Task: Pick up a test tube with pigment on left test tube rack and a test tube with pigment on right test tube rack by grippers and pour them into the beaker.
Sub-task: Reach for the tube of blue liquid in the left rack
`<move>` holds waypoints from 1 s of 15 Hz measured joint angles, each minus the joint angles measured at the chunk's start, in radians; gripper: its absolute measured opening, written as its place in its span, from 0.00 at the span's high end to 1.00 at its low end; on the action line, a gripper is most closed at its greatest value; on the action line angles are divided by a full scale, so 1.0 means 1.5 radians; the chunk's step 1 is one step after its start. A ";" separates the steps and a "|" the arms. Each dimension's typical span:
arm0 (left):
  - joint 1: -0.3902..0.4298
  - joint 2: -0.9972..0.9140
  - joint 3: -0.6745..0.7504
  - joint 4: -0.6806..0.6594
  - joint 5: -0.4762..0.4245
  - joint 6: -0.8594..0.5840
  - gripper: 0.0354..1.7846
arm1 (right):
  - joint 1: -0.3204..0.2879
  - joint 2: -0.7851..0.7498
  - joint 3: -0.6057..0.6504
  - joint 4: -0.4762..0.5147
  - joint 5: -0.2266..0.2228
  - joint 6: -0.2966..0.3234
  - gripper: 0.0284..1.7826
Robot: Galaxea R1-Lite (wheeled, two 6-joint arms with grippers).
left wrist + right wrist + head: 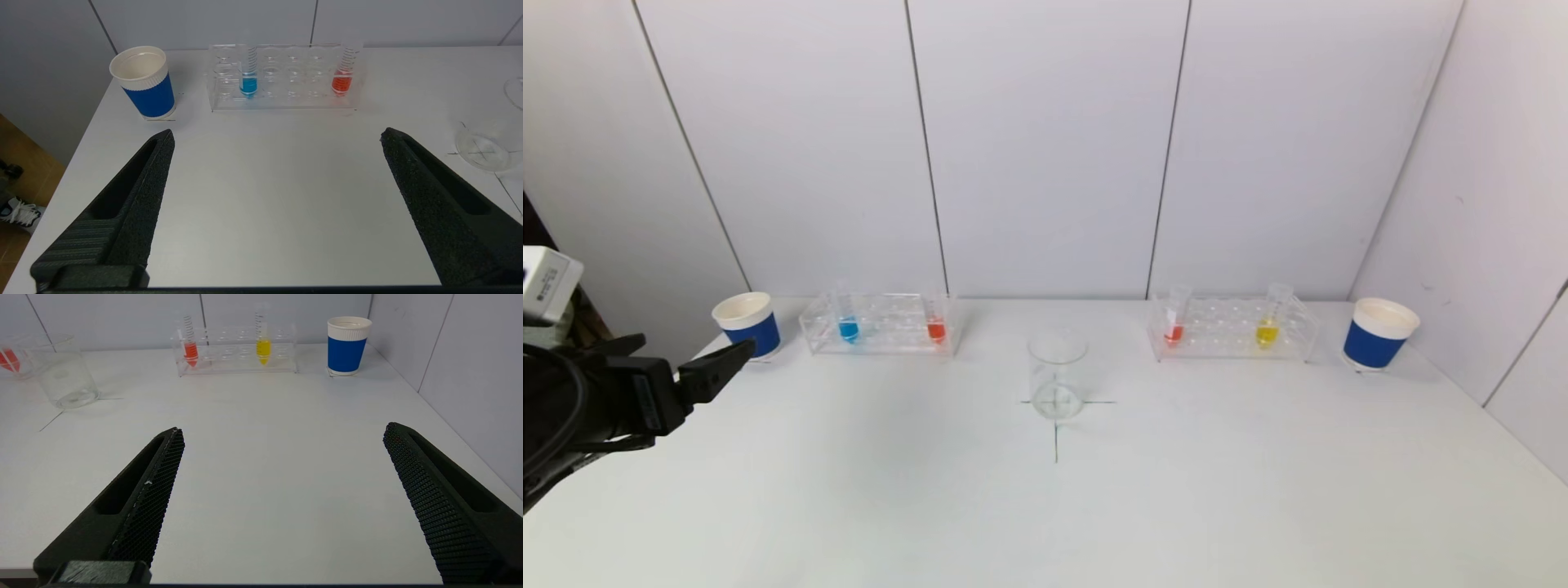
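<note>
The left gripper (737, 356) sits at the head view's left edge, fingers spread wide and empty, just beside a blue cup (747, 325). The left rack (880, 323), holding a blue tube (848, 320) and an orange tube (936, 320), stands well beyond it toward upper centre. The beaker (1058, 384) stands mid-frame. The right gripper (282, 435) is splayed wide, empty, well short of the right rack (237, 349); its red tube (190, 347) and yellow tube (263, 345) seem upright.

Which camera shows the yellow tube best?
The right wrist view: the yellow tube stands unobstructed in its rack, markings visible. The head view shows it smaller and farther off; the left wrist view misses it.
</note>
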 joint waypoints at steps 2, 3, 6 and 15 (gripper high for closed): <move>0.001 0.069 0.015 -0.082 -0.005 -0.001 0.01 | 0.000 0.000 0.000 0.000 0.000 0.000 0.01; 0.002 0.101 0.021 -0.124 -0.010 -0.002 0.01 | 0.000 0.000 0.000 0.000 0.000 0.000 0.01; 0.008 0.195 0.029 -0.238 -0.035 -0.003 0.01 | 0.000 0.000 0.000 0.000 0.000 0.000 0.01; 0.031 0.470 0.021 -0.567 -0.041 -0.014 0.01 | 0.000 0.000 0.000 0.000 0.000 0.000 0.01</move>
